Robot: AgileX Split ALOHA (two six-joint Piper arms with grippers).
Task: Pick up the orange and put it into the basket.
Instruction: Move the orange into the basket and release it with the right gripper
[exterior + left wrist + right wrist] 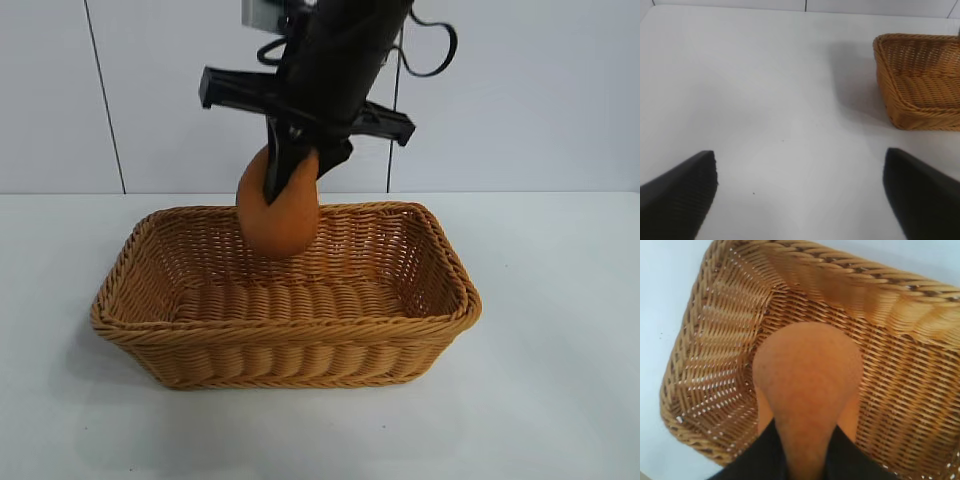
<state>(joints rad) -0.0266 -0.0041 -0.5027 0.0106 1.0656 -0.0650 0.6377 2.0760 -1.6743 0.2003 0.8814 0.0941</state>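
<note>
Overhead, the right gripper (290,175) hangs above a woven wicker basket (300,350), its black fingers (277,170) pinched onto the narrow top of the orange (280,215). The orange is a matte orange-brown lump, rounded at its lower end and squeezed thinner where the fingers clamp it. In the exterior view it hangs in the air over the basket's far half, its underside at about the level of the far rim and clear of the woven floor. The basket is tan-golden, rectangular, with sloping sides, rounded corners and a braided rim, and it sits on a white table (560,400) in front of a pale panelled wall (520,90). The right arm comes down from the top of that view, tilted, with a black crossbar above the fingers and a loop of dark cable beside it. In the right wrist view the orange (807,375) fills the centre, its thin end pressed between the two dark fingers (762,455), and the inside of the basket (715,340) lies directly beneath it, one corner and two sloping walls showing. The left gripper (800,195) is parked well to the side over bare table, its two black fingers (680,192) spread wide with nothing between them; one end of the basket (920,85) shows in its wrist view, farther off.
</note>
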